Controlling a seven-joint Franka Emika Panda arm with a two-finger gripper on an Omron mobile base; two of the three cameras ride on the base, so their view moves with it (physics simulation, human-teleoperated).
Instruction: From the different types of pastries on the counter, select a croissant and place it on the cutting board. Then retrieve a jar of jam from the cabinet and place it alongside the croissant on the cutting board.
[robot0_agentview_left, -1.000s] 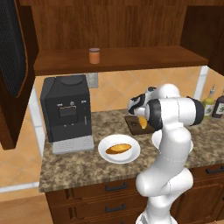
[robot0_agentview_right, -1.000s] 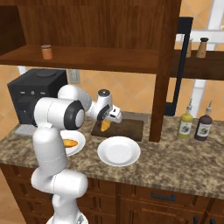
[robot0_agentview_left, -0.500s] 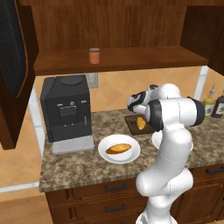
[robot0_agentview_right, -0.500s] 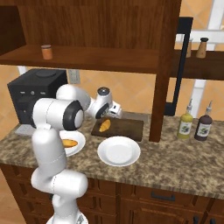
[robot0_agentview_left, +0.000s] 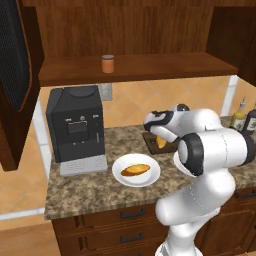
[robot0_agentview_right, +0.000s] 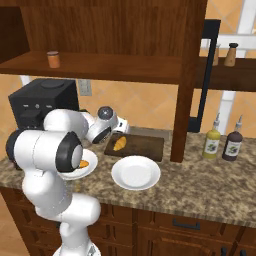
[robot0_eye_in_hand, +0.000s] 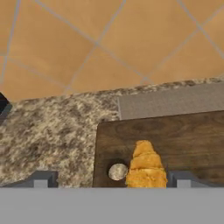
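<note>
My gripper (robot0_eye_in_hand: 111, 179) stands spread, the croissant (robot0_eye_in_hand: 145, 166) below its 2 tips on the cutting board (robot0_eye_in_hand: 175, 135); I'd lift straight up, leaving it undisturbed.

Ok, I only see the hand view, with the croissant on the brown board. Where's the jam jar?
Observer: The jar of jam stands on the cabinet shelf, above the black coffee machine.
Operator: And the other pastry?
Observer: The longer loaf lies on a white plate, near the counter's front edge.
Operator: Any bottles?
Observer: Two bottles stand on the counter, right of the cutting board.
</note>
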